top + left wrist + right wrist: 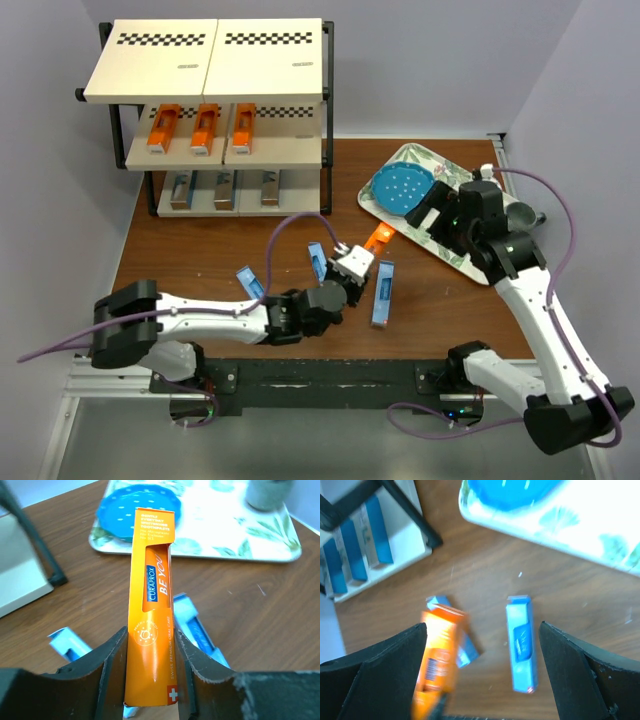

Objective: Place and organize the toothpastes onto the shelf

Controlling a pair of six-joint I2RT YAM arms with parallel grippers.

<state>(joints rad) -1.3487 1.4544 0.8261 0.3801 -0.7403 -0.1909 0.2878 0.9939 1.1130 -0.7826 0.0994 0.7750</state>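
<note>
My left gripper (352, 264) (150, 672) is shut on an orange toothpaste carton (378, 238) (152, 580), which sticks out beyond its fingers above the table. My right gripper (428, 218) (482, 672) hangs open and holds nothing, to the right of the same blurred orange carton (436, 662). Light blue toothpastes lie loose on the table (382, 295) (250, 283) (318, 258) (521, 647). The shelf (205, 90) stands at the back left. Its middle board carries three orange cartons (205, 130) and its bottom board three silver-grey ones (225, 188) (355, 555).
A floral tray (400, 222) (260, 547) (555, 525) lies at the back right with a blue dotted disc (398, 186) (137, 505) and a grey cup (520, 212) on it. Purple cables loop from both arms over the table.
</note>
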